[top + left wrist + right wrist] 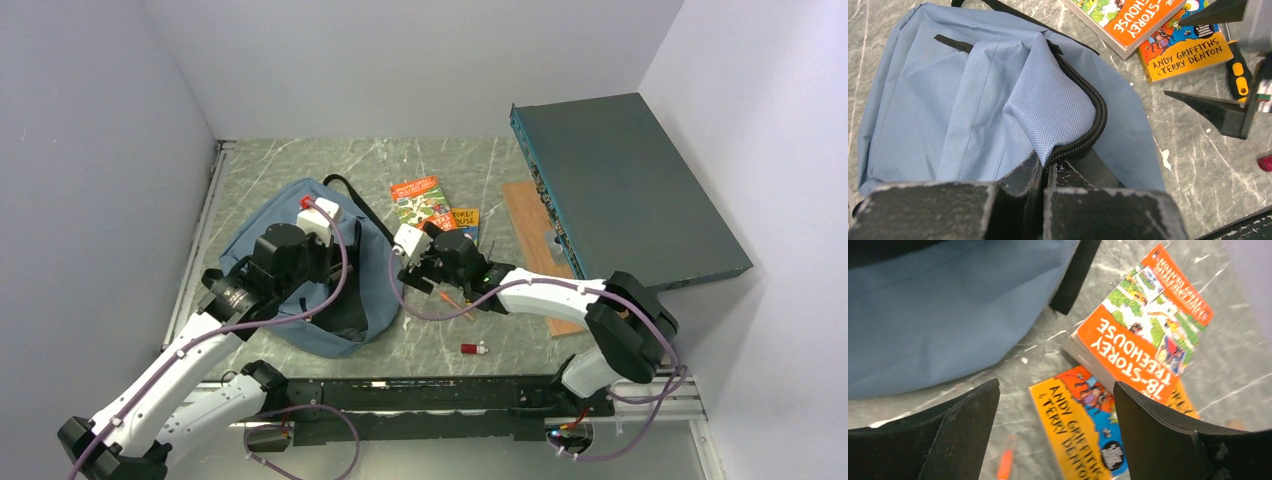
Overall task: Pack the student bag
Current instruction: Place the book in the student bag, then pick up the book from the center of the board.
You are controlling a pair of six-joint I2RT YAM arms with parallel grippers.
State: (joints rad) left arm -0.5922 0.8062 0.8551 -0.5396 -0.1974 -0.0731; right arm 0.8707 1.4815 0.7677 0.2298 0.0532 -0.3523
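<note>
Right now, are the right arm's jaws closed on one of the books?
No, the right gripper hangs above the books with its jaws wide apart, gripping nothing.

Pale walls (pixel 400 60), grey marbled tabletop (pixel 440 160)

You have the student bag (pixel 258 222) at left, two overlapping books (pixel 424 202) just right of it, and the box (pixel 630 185) far right.

The student bag (pixel 255 215) lies on the table (pixel 440 165) under the left arm (pixel 190 350). Two books (pixel 420 200) lie just beside it, the teal box (pixel 630 185) farther right.
</note>
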